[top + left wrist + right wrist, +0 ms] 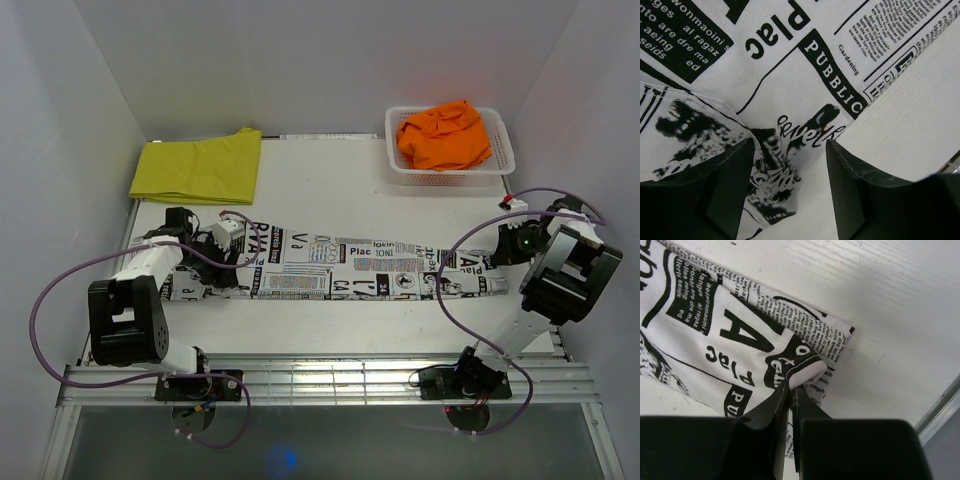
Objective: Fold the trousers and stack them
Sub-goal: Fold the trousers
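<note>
The newspaper-print trousers lie stretched in a long strip across the table. My left gripper is open over the strip's left end, and a fold of the printed cloth lies between its fingers. My right gripper is shut on the hem at the strip's right end, pinching a raised bit of the edge. The yellow trousers lie folded at the back left. The orange trousers lie bunched in the basket.
A white lattice basket stands at the back right. White walls close in the table on three sides. A metal rail runs along the near edge. Purple cables loop from both arms.
</note>
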Available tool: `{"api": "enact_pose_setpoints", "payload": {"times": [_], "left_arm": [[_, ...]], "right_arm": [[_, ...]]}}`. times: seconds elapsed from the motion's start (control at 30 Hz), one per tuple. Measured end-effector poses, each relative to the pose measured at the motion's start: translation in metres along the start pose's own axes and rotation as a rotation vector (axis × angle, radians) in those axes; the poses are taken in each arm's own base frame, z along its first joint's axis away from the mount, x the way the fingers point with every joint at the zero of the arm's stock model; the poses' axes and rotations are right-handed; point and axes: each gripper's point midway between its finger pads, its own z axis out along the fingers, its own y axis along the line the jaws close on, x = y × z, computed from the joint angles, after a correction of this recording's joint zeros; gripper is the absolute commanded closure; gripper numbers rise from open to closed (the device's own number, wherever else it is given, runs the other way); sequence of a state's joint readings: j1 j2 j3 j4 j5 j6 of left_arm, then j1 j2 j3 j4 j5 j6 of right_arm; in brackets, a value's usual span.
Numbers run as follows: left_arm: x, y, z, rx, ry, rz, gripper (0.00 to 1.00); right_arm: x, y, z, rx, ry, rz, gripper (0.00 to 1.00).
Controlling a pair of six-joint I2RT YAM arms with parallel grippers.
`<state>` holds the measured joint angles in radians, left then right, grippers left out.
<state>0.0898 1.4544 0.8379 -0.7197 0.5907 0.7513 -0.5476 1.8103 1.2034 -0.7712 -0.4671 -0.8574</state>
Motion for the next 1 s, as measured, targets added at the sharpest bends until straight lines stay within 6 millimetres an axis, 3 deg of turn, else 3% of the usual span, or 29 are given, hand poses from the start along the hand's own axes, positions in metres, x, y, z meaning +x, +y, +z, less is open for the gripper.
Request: {"api": "enact_pose_setpoints", "payload": {"times": [0.3,0.37,0.43,0.63,0.77,0.8,0.9,1.0], "left_arm": [[0.018,-0.003,0.012,0.001,0.012,0.013,0.32],[0.017,-0.002,0.012,-0.002,0.009,0.018,0.32],[0.017,-0.002,0.013,-0.002,0.008,0.020,0.32],[0.016,-0.002,0.014,0.001,0.002,0.013,0.32],[0.015,-0.002,0.014,0.005,-0.002,0.007,0.32],[0.014,-0.003,0.013,0.007,-0.002,0.007,0.32],[0.014,-0.004,0.012,0.014,0.002,0.005,0.33],[0.016,-0.004,0.010,0.010,0.019,0.010,0.37]], "right_arm": [[-0.001,0.012,-0.030,0.026,-0.179,-0.076,0.89],[0.005,0.013,-0.029,0.039,-0.190,-0.094,0.72],[0.014,0.012,-0.025,0.045,-0.178,-0.097,0.10],[0.021,-0.006,-0.021,0.098,-0.137,-0.111,0.10],[0.004,-0.019,-0.036,0.153,-0.156,-0.139,0.00],[-0.002,-0.020,-0.041,0.164,-0.170,-0.154,0.08],[-0.020,-0.004,-0.056,0.165,-0.193,-0.221,0.17],[-0.034,0.029,-0.051,0.108,-0.177,-0.306,0.19]]}}
